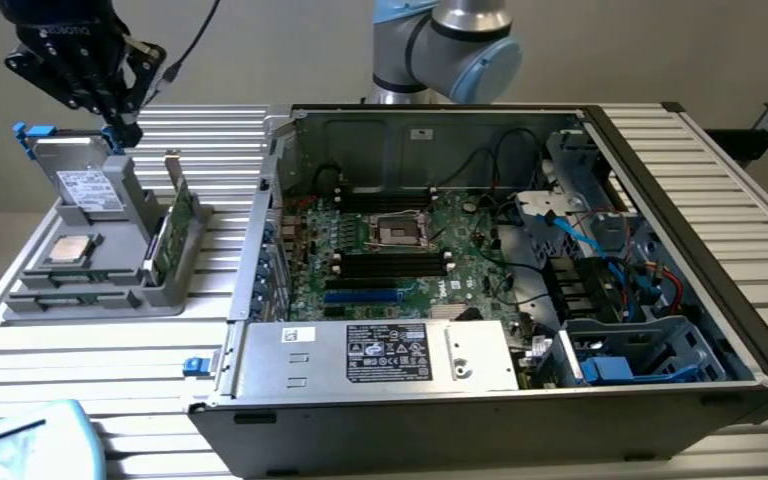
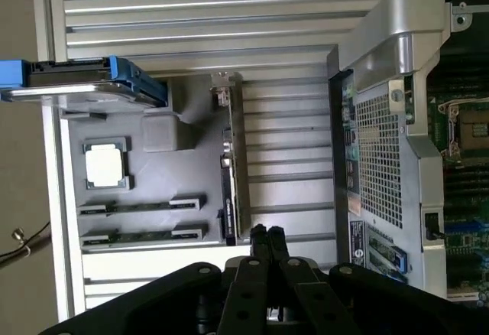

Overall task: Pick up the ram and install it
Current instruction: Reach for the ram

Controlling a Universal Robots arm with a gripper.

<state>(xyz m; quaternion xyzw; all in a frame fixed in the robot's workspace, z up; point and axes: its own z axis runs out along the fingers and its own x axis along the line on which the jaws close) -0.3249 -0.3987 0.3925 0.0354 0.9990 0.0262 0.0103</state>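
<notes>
Two ram sticks (image 2: 142, 206) stand on edge in slots of a grey parts holder (image 2: 191, 132); from the side they show as thin dark strips (image 1: 69, 283) at the holder's near end. My gripper (image 1: 120, 132) hangs above the holder's far end, close to a hard drive with blue clips (image 1: 88, 186). Seen from the wrist, the gripper (image 2: 267, 235) has its black fingers pressed together with nothing between them. It sits well above the holder, off to one side of the ram. The motherboard (image 1: 391, 255) with its black slots lies in the open computer case (image 1: 678, 300).
In the holder a green expansion card (image 1: 171, 228) stands upright and a silver processor (image 1: 69, 250) lies flat. The case wall (image 1: 261, 230) rises just beside the holder. A power supply (image 1: 377, 355) fills the case's near side. The ribbed metal table (image 1: 77, 360) carries everything.
</notes>
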